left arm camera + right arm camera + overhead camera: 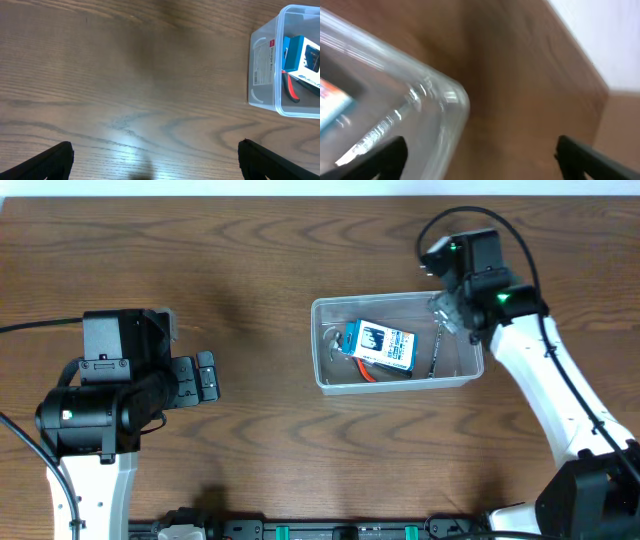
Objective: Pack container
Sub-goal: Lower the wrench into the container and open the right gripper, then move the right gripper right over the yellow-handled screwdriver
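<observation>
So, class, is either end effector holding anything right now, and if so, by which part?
Nothing is held. The left end effector is open over the table. The right end effector is open above the container corner, with nothing between its fingers.

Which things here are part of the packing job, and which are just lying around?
Job: container; blue box and red-handled tool inside it; open right claw at its corner.
Not job: table; open left claw over bare wood.

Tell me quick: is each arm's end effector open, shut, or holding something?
The left end effector: open, holding nothing.
The right end effector: open, holding nothing, at a corner of the tub.
</observation>
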Controlling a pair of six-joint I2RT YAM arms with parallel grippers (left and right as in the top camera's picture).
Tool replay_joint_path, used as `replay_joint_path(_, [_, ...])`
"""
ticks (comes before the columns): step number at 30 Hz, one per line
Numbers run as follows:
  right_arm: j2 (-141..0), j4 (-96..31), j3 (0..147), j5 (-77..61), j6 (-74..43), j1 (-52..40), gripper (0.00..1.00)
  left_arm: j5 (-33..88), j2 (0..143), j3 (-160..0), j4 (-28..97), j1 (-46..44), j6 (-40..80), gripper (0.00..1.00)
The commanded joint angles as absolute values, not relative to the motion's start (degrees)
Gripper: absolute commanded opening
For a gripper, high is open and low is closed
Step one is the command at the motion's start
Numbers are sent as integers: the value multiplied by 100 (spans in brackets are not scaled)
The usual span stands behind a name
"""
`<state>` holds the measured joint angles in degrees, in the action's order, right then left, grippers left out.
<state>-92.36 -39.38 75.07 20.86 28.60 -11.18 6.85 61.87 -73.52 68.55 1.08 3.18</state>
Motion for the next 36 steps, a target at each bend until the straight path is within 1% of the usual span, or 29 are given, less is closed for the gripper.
replay_joint_path(1, [-9227, -4414, 7601, 2558, 1761, -628, 99, 593, 6173, -7428, 6853, 137, 370, 98])
replay_joint_path(3, [-9225, -4847, 7601, 2412, 1448, -309, 99, 593, 6173, -7428, 6853, 137, 368, 98])
replay_joint_path(6, [-9225, -5533, 7601, 1898, 1474, 259, 99, 593, 6173, -7428, 6853, 137, 368, 98])
replay_joint_path(9, [-9225, -6158, 7601, 1216, 2126, 770, 99, 593, 6173, -7428, 6853, 137, 368, 98])
replay_joint_path(12, [-9227, -6490, 7601, 1135, 2418, 1212, 99, 593, 6173, -7428, 6853, 137, 368, 98])
replay_joint_path(14, [-9225, -6532, 7601, 1166, 2418, 1461, 99, 593, 6173, -7428, 6853, 137, 368, 98])
replay_joint_path(17, [-9227, -6654, 7601, 1007, 2353, 1592, 99, 593, 6173, -7428, 6853, 137, 368, 98])
replay_joint_path(23, [-9227, -6646, 7601, 840, 3430, 1940, 99, 593, 6173, -7428, 6853, 137, 368, 98])
replay_joint_path(28, [-9227, -6661, 7601, 513, 3671, 2757, 99, 593, 6173, -7428, 6853, 137, 368, 98])
replay_joint_path(32, [-9227, -6613, 7596, 357, 4263, 3459, 99, 593, 6173, -7428, 6853, 137, 368, 98])
replay_joint_path(36, [-9227, -6418, 7596, 36, 4294, 3916, 99, 593, 6173, -7428, 6853, 137, 368, 98])
